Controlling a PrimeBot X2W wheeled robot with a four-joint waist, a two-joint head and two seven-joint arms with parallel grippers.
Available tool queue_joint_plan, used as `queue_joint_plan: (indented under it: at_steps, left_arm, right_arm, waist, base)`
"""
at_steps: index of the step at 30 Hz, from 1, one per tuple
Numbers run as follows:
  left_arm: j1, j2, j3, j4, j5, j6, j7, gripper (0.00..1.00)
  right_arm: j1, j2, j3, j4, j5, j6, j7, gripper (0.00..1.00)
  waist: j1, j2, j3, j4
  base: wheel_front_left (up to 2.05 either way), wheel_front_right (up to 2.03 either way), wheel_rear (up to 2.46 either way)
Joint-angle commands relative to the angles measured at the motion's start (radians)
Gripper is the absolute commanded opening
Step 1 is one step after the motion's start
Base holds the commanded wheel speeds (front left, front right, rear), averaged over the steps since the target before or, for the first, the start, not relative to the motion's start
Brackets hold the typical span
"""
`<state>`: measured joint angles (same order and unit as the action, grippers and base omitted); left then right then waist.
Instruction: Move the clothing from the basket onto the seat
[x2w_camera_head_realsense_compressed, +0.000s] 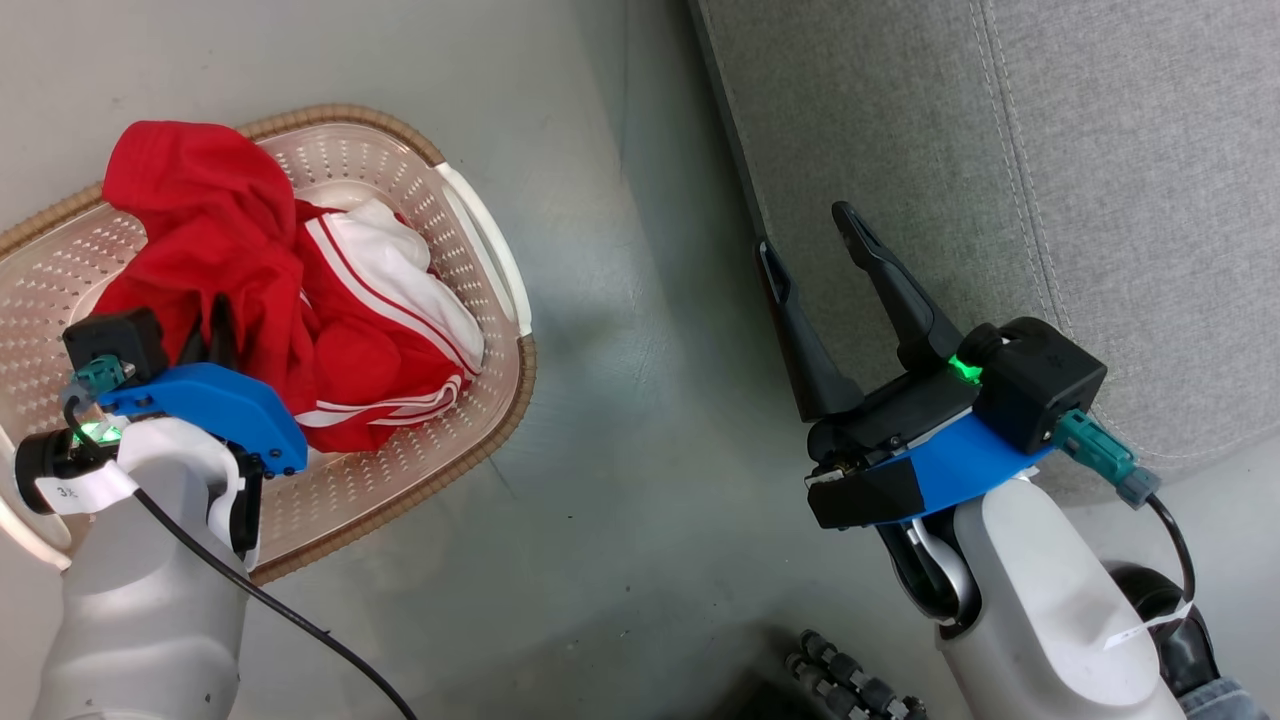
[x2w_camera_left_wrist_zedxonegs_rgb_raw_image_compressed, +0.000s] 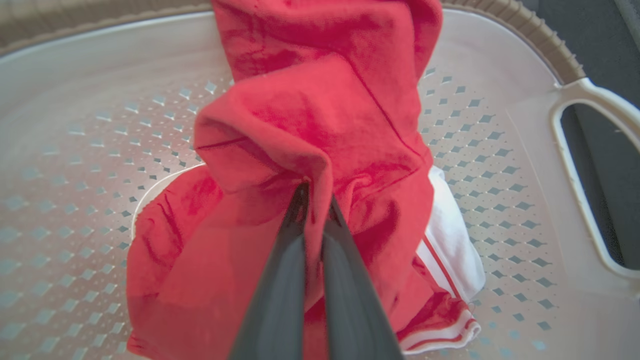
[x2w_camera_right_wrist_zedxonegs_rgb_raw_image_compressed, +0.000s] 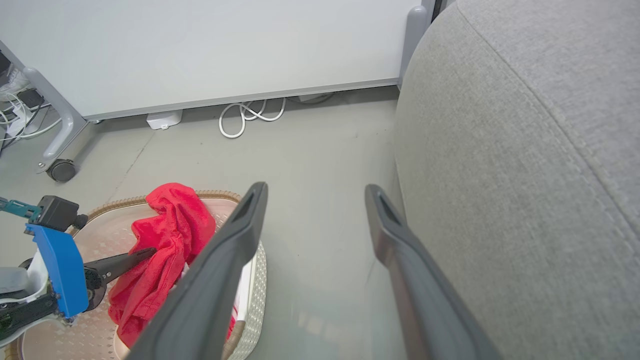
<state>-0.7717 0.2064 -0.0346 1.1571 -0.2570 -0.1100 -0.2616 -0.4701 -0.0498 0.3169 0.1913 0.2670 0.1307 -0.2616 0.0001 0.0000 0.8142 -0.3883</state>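
The clothing sits in the small oval cream plastic basket (x2w_camera_head_realsense_compressed: 452, 205) (x2w_camera_left_wrist_zedxonegs_rgb_raw_image_compressed: 500, 150) (x2w_camera_right_wrist_zedxonegs_rgb_raw_image_compressed: 211, 193) with perforated sides and a brown woven rim: a plain soft red garment (x2w_camera_head_realsense_compressed: 210, 230) (x2w_camera_left_wrist_zedxonegs_rgb_raw_image_compressed: 310, 115) (x2w_camera_right_wrist_zedxonegs_rgb_raw_image_compressed: 165, 240) bunched over a red garment with white stripes and white panels (x2w_camera_head_realsense_compressed: 390, 300) (x2w_camera_left_wrist_zedxonegs_rgb_raw_image_compressed: 450, 235). The left tool (x2w_camera_head_realsense_compressed: 217, 325) (x2w_camera_left_wrist_zedxonegs_rgb_raw_image_compressed: 315, 192) (x2w_camera_right_wrist_zedxonegs_rgb_raw_image_compressed: 150, 251) grips a fold of the plain red garment, its two long dark fingers pressed together with cloth pinched between them near the tips. In the right wrist view that garment stands in a peak higher than the rim, and its lower folds trail onto the striped one. The basket rests on the smooth grey floor (x2w_camera_head_realsense_compressed: 620, 350) (x2w_camera_right_wrist_zedxonegs_rgb_raw_image_compressed: 320, 150), apart from the large grey fabric seat (x2w_camera_head_realsense_compressed: 1000, 150) (x2w_camera_right_wrist_zedxonegs_rgb_raw_image_compressed: 525, 150) with its stitched seam. The right tool (x2w_camera_head_realsense_compressed: 805, 230) (x2w_camera_right_wrist_zedxonegs_rgb_raw_image_compressed: 315, 190) hangs at the seat's near edge, fingers spread wide with nothing between them. Beyond, a white cable (x2w_camera_right_wrist_zedxonegs_rgb_raw_image_compressed: 250, 117) loops on the floor by a pale panel
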Motion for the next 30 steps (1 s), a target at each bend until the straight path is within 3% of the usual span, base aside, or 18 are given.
queue_joint_plan:
  at_steps: [1, 22, 30]
  left_arm:
    - [-0.019, 0.0, -0.004, 0.008, -0.006, -0.007, -0.005, 0.0]
    - [0.016, -0.037, -0.042, -0.019, -0.016, -0.017, -0.005, 0.0]
    - [0.095, -0.085, -0.074, -0.061, -0.029, -0.022, -0.005, 0.0]
  right_arm:
    - [-0.015, -0.001, 0.001, 0.002, 0.005, 0.0, -0.005, 1.0]
    - [-0.015, -0.001, -0.015, 0.015, -0.015, 0.0, -0.005, 1.0]
    - [0.024, -0.001, -0.032, 0.053, -0.04, 0.0, -0.004, 1.0]
  waist:
    - [-0.0001, 0.0, -0.003, 0.0]
    - [-0.0001, 0.0, -0.083, 0.036]
    - [-0.0001, 0.0, -0.226, 0.09]
  base:
    - [0.0, 0.0, 0.0]
    - [0.0, 0.0, 0.0]
    - [0.0, 0.0, 0.0]
